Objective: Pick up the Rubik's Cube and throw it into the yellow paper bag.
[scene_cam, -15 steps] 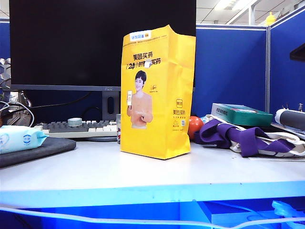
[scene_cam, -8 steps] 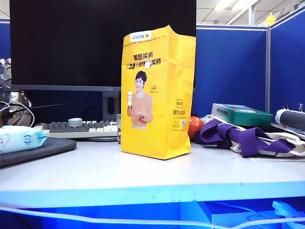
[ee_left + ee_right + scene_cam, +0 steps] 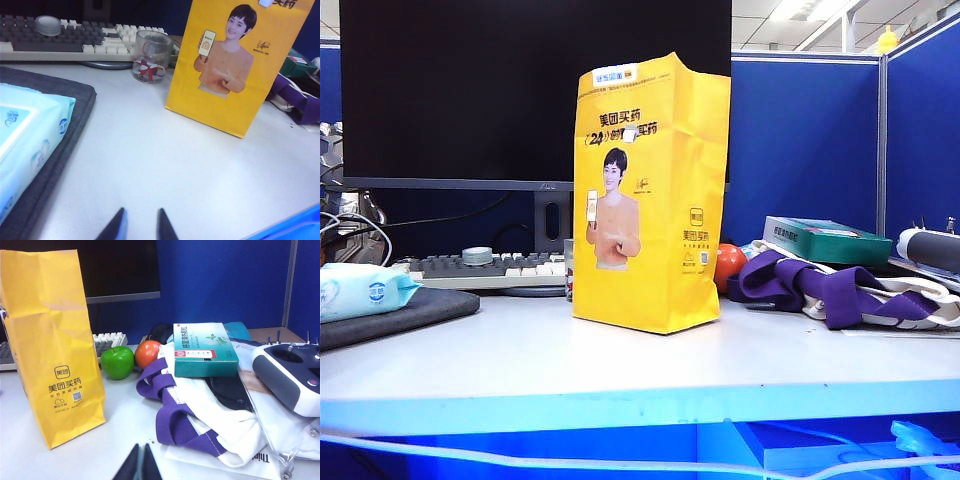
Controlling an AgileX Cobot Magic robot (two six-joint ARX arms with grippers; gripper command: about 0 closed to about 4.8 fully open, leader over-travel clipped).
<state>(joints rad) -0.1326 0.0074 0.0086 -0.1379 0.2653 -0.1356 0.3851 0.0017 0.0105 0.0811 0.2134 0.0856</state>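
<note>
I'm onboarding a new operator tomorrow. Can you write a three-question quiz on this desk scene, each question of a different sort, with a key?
1. True or false: the yellow paper bag stands upright on the table.
2. Multiple choice: in the left wrist view, what stands between the bag and the keyboard? A) a clear glass cup B) a stapler C) a book
3. Fill in: the left gripper has its jaws slightly apart, while the right gripper is ____, holding nothing.

Key: 1 true. 2 A, the clear glass cup. 3 shut. Both grippers point about level, higher than the table top, and the Rubik's Cube shows in no view.
</note>
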